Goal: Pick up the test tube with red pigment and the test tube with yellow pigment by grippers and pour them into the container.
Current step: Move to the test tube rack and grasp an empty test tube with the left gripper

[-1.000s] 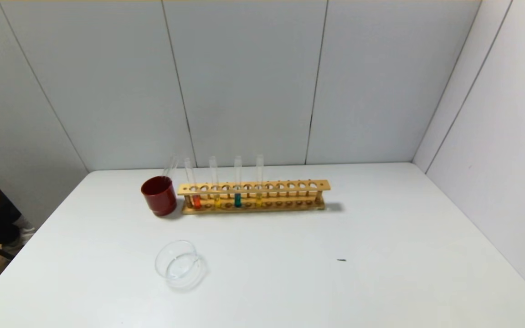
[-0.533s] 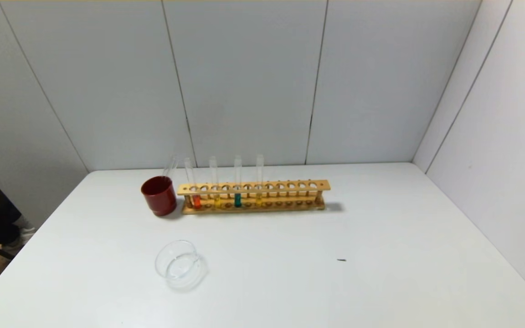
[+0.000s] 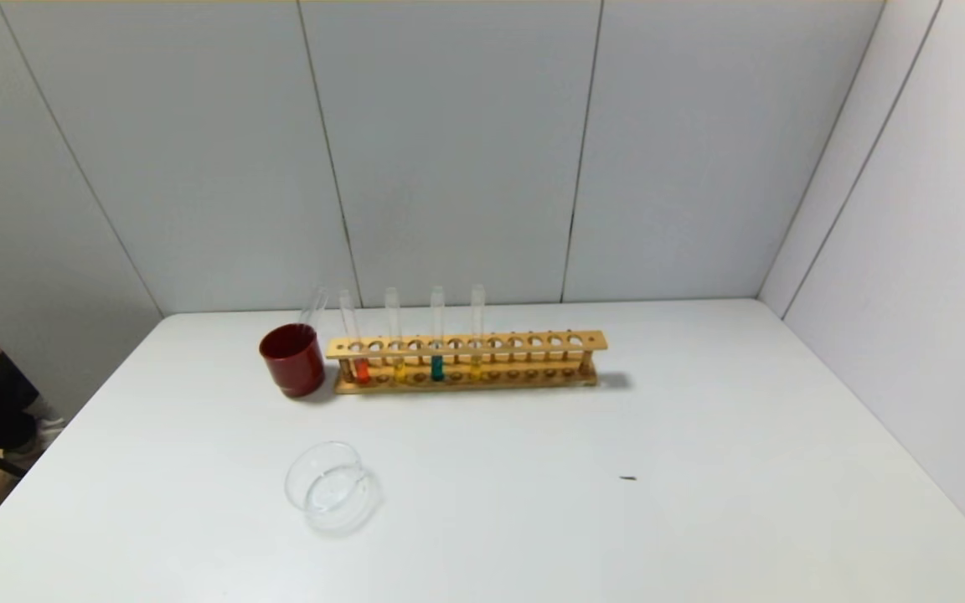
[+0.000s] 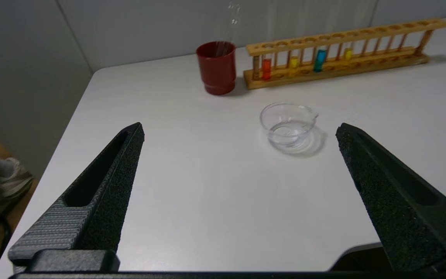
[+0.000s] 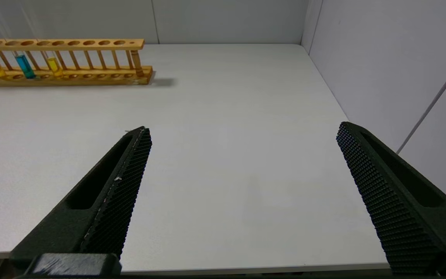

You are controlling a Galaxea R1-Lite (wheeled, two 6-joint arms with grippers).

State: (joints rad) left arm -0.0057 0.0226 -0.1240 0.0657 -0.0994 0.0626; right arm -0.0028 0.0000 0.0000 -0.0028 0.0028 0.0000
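Okay, head view: red-pigment tube (image 3: pixel 360 367) and two yellow tubes (image 3: pixel 399 366) stand upright in the wooden rack (image 3: pixel 533 342) beside the dark red cup (image 3: pixel 292 359), glass dish (image 3: pixel 332 487) nearer, well apart, no arms showing. Left wrist view: left gripper (image 4: pixel 240 130) spread wide, empty, over the near table (image 4: pixel 192 201) edge short of the dish. Right wrist view: right gripper (image 5: pixel 243 130) also wide, empty, rack far off

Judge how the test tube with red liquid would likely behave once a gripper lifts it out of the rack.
The red-liquid tube looks like thin clear glass, so it is probably fragile and slippery between pads. Long and narrow with little liquid, it is likely light. Round-bottomed, it would probably roll if laid on the table.
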